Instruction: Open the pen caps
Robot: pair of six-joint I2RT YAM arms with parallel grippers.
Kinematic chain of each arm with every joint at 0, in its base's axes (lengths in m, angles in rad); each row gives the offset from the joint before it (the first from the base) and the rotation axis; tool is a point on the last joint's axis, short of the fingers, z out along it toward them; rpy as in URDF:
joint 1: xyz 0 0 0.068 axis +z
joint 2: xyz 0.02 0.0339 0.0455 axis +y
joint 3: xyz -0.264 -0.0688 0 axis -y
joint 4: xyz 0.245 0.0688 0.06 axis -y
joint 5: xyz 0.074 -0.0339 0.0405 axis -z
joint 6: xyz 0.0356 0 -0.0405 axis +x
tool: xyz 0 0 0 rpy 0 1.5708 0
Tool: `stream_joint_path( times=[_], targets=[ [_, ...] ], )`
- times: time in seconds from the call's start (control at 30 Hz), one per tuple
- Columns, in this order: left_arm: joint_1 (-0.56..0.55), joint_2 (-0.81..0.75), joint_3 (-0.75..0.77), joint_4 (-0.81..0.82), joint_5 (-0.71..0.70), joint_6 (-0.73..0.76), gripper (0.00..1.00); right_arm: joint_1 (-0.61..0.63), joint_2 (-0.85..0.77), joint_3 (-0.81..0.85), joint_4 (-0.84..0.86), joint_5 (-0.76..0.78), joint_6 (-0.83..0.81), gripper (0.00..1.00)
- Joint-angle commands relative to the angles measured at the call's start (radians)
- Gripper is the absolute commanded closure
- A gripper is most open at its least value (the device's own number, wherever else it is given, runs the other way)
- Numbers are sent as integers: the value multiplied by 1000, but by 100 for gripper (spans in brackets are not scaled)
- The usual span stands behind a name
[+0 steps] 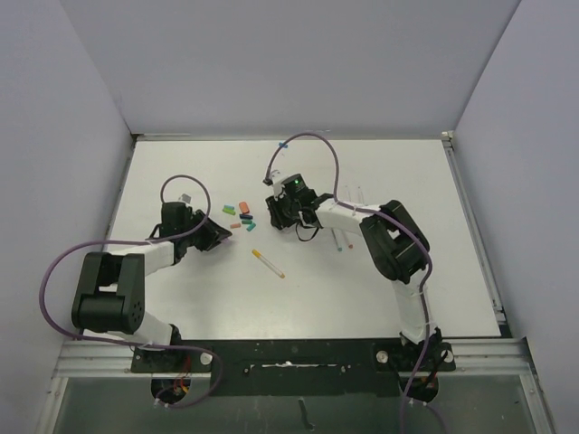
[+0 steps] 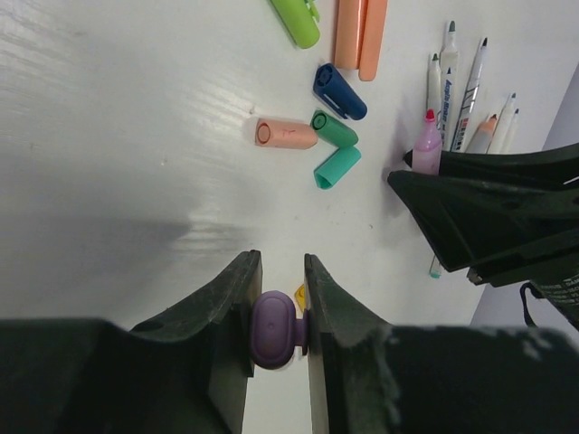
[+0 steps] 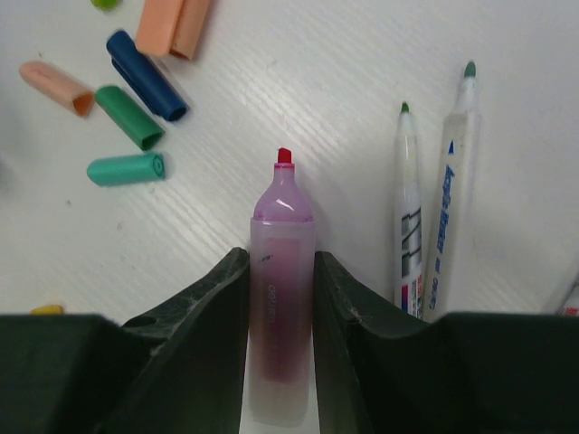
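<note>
My left gripper is shut on a purple pen cap, seen end-on between the jaws, just above the table. My right gripper is shut on the lilac-pink highlighter, whose bare tip points past the loose caps. In the top view the left gripper and right gripper face each other across a cluster of caps. Loose on the table lie a salmon cap, a green cap, a teal cap and a blue cap.
Two thin white pens lie just right of the highlighter. A yellow-ended pen lies alone toward the near side. A salmon-orange cap and a lime green cap sit beyond the caps. Grey walls border the table.
</note>
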Motion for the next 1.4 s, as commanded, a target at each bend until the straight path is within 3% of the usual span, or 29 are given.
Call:
stream_joint_path(
  times=[0.0, 0.3, 0.53, 0.6, 0.73, 1.07, 1.37],
  targets=[
    [8, 31, -4, 54, -4, 23, 78, 9, 25, 62, 47, 21, 13, 95],
    [10, 112, 6, 95, 18, 6, 63, 9, 32, 76, 41, 26, 9, 93],
    [20, 50, 10, 66, 10, 0, 50, 11, 44, 88, 34, 24, 5, 85],
    [23, 16, 7, 60, 11, -2, 40, 12, 49, 96, 30, 24, 5, 80],
    [28, -76, 12, 26, 10, 3, 4, 13, 52, 105, 25, 28, 6, 67],
    [43, -173, 4, 91, 83, -27, 2, 15, 16, 105, 30, 33, 1, 52],
    [44, -135, -17, 208, 93, -106, 2, 24, -168, -11, 69, 34, -66, 34]
  ],
)
